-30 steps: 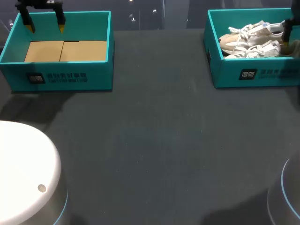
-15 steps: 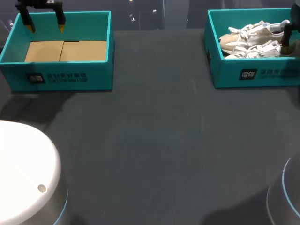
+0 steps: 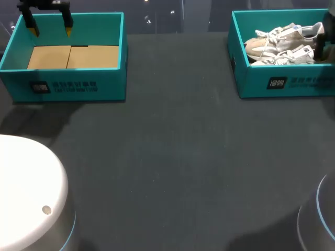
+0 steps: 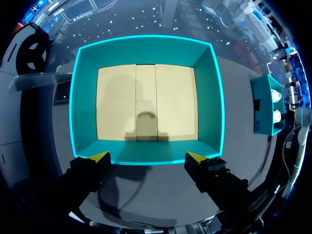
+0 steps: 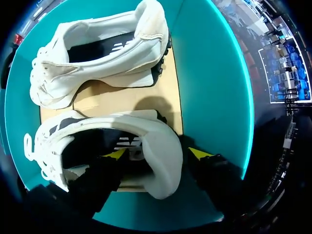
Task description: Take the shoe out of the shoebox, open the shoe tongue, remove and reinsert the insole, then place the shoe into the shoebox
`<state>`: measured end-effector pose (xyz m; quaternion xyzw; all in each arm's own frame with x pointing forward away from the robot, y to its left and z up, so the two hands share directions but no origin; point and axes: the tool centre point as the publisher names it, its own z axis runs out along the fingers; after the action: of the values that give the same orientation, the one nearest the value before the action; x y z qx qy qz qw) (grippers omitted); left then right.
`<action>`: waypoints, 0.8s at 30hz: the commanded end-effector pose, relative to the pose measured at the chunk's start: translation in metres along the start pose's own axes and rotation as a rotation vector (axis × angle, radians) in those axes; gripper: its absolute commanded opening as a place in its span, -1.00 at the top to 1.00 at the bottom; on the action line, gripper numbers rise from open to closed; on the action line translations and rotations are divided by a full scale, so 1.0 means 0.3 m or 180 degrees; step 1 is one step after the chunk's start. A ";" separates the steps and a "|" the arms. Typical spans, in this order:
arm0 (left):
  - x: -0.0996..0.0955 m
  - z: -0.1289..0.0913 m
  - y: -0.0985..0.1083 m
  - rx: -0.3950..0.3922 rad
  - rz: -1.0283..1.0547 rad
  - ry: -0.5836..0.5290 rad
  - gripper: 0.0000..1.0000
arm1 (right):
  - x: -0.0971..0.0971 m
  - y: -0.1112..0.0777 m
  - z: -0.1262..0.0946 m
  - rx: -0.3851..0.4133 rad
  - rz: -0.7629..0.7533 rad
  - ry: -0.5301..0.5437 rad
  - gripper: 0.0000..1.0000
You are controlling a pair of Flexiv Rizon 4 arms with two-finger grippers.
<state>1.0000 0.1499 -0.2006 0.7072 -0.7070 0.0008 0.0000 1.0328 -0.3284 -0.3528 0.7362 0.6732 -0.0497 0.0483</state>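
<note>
Right gripper (image 5: 157,155) has edged a little rightward along the shoebox (image 3: 282,83) over the last second; nothing else has shifted.

- Shoe (image 5: 151,141): white, lying in the shoebox on the near side, toe pointing left and heel at the right end. Dark insole visible through the opening.
- Second shoe (image 5: 97,63): same white, just beyond the first on the far side of the box, lying the same way. Both rest on a tan cardboard floor.
- Right gripper: down inside the box at the heel of the near shoe. One yellow-tipped finger sits inside the shoe's opening and the other outside the heel, so the heel wall stands between them. Fingers wide apart, with a gap showing on either side of the heel wall; not clamped on it.
- Shoebox: teal, open-topped, at the far right of the table (image 3: 172,157).
- Left gripper (image 3: 51,31): hangs above the far-left part of the second box (image 3: 63,83). Fingers spread wide, nothing between them.
- Second box: teal, same make, at the far left of the table, well apart from the shoebox. Holds only a tan cardboard liner (image 3: 73,56), on which the gripper's shadow falls.
- Table: dark grey surface between the two boxes.
</note>
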 end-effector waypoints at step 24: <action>0.000 -0.001 0.000 -0.0002 0.0000 -0.0002 -1.00 | -0.072 0.016 -0.063 -0.0016 0.0320 0.0019 1.00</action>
<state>1.0001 0.1499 -0.2006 0.7072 -0.7070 0.0008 0.0000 1.0371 -0.3454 -0.3419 0.7680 0.6367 -0.0443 0.0534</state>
